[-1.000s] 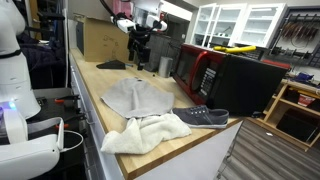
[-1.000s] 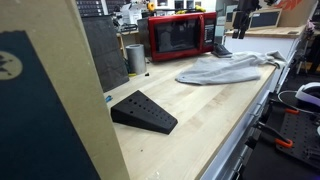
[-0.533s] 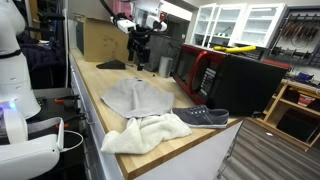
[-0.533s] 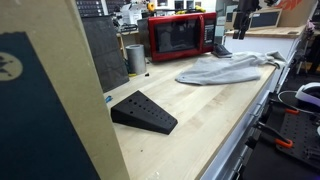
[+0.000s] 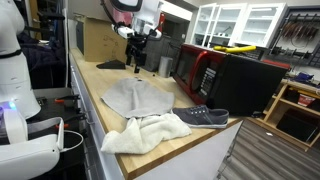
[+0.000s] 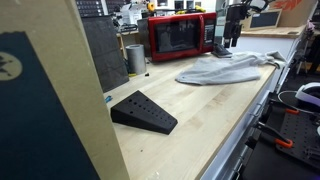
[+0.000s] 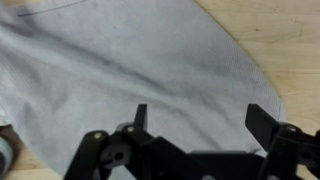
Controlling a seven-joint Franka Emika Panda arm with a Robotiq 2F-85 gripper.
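Shoe (image 5: 205, 116) in an exterior view, cloth (image 7: 120, 60) wrist-side

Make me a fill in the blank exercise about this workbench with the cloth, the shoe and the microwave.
The pincer hangs with its jaws ____ above the grey cloth.
The microwave is ____ in colour.
The dark shoe lies next to a crumpled ____ towel.
Missing words: open, red, white.
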